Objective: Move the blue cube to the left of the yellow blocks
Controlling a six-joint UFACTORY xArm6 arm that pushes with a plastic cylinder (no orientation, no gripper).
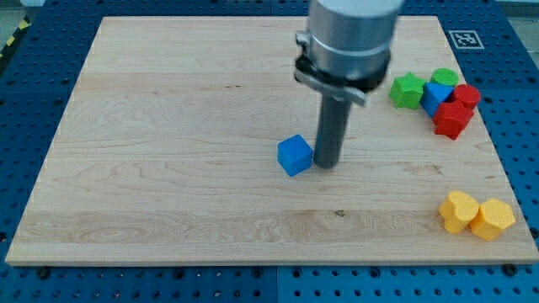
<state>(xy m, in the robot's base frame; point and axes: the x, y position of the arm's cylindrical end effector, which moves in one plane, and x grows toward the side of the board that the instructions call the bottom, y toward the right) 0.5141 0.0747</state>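
The blue cube lies near the middle of the wooden board. My tip stands just to the cube's right, touching or almost touching its right side. Two yellow blocks lie together at the view's bottom right: a lobed yellow block and a hexagonal yellow block to its right. The blue cube is well to the left of them and higher in the view.
A cluster lies at the view's upper right: a green star-shaped block, a green round block, a blue block, a red round block and a red block. The arm's grey body hangs over the board's top middle.
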